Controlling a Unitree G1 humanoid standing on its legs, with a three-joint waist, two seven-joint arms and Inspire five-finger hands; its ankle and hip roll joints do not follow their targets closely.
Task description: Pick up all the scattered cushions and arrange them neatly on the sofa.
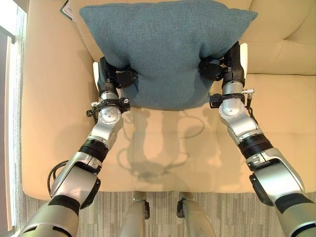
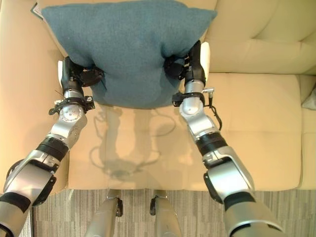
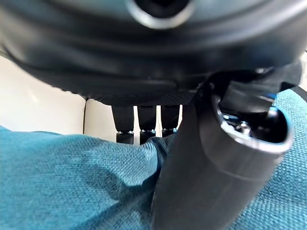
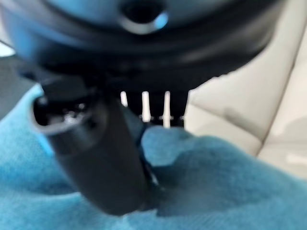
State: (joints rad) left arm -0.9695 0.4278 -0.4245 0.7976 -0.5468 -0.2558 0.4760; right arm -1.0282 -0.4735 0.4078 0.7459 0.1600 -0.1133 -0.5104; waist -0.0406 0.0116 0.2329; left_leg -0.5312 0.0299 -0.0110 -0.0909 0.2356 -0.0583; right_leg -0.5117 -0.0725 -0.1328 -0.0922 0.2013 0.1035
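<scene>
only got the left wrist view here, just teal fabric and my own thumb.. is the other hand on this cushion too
Observer: Yes. The right hand pinches the opposite lower edge of the same teal cushion, thumb in front.
Operator: ok and where is the cushion relative to the sofa
Observer: It is held up between the left hand and the right, in front of the beige sofa backrest and over the seat.
Operator: is it level or hanging crooked
Observer: Roughly level. The top corners spread wide and the bottom edge bunches inward where the two hands pinch it.
Operator: anything else on the seat
Observer: A pale object sits at the far right edge of the seat; too little shows to identify it.
</scene>
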